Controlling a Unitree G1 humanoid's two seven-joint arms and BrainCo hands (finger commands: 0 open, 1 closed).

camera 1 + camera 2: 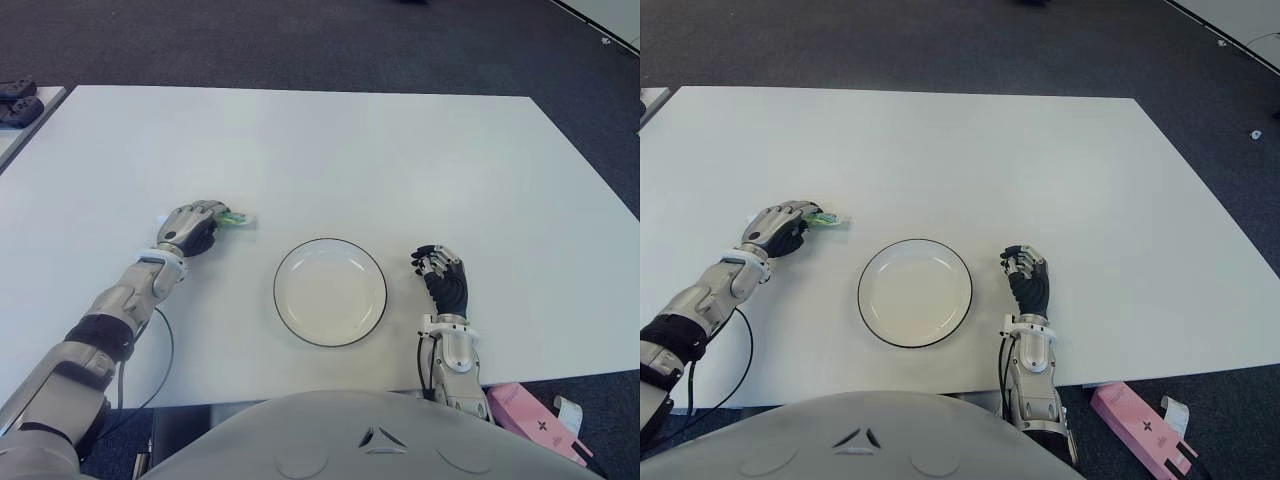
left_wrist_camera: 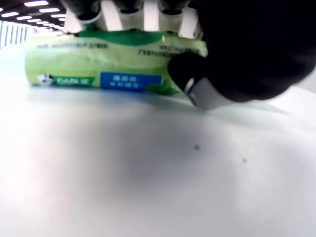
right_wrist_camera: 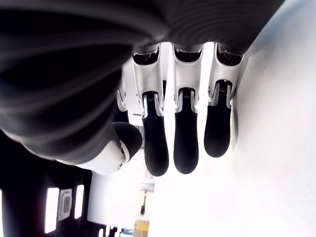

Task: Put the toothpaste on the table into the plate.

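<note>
On the white bench (image 1: 330, 150), left of the plate (image 1: 330, 292), our left hand (image 1: 192, 226) has its fingers curled over the green toothpaste (image 2: 106, 76), which lies flat on the bench surface with thumb and fingers closed around it. Just right of the plate we see our right hand (image 1: 442, 272), its fingers loosely bent and holding nothing.

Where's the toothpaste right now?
The toothpaste lies on the white table under the left hand's curled fingers, left of the plate, still outside it. The right hand shows right of the plate.
</note>
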